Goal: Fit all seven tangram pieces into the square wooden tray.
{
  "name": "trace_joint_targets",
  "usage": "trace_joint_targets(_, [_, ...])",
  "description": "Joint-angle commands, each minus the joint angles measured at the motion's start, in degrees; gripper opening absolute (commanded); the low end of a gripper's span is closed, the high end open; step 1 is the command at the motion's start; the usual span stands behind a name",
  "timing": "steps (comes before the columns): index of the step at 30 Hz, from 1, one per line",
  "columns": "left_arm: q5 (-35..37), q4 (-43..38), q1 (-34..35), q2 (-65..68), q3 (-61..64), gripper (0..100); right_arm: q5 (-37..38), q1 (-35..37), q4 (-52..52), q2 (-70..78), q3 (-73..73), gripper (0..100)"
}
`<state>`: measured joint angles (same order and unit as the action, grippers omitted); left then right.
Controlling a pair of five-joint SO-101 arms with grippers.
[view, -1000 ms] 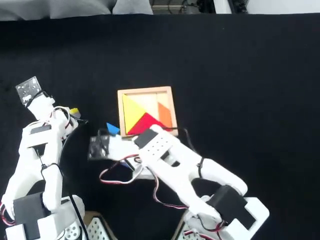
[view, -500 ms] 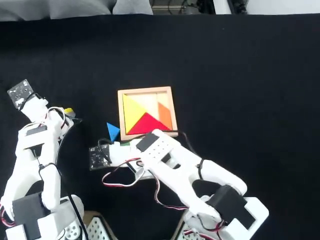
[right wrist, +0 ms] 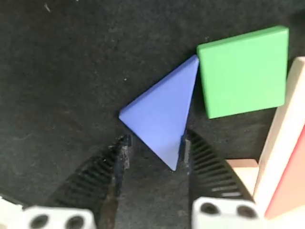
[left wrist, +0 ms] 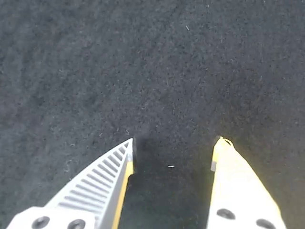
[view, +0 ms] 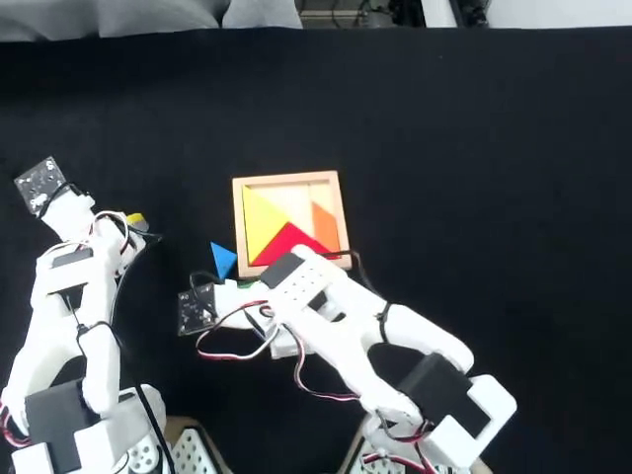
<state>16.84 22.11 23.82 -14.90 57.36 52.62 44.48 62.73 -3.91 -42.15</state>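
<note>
Right tool (right wrist: 154, 140) nearer flat blue triangle (right wrist: 159, 119)

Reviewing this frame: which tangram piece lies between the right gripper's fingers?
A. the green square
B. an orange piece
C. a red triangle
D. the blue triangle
D: in the right wrist view the blue triangle lies on the cloth between the open fingers of the right gripper, while the green square sits beside it, outside the fingers.
</note>
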Motion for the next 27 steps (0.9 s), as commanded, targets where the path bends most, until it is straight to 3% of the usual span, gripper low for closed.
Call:
trace_joint_targets(1, [0.1,0.0,-0.7,-0.4,-3.7,26,0.4,0.4,-0.4,-2.9,1.3,17.3])
trace_joint_targets(7, [0.1,0.0,-0.2,-0.4,-3.7,26,-5.5,6.3,-3.5,-3.0,-1.2,17.5])
trace_joint_targets(14, [0.3,0.1,-0.1,-0.6,-3.7,26,-7.4,6.7,-4.7,-2.9,-1.5,17.5])
trace_joint_targets(19, [0.3,0.1,-0.1,-0.6,-3.7,26,-10.7,6.9,-4.6,-2.9,-1.5,30.2])
trace_joint_targets(27, [0.2,0.1,-0.1,-0.7,-3.7,26,-14.1,11.4,-3.4,-2.9,-1.3,28.6])
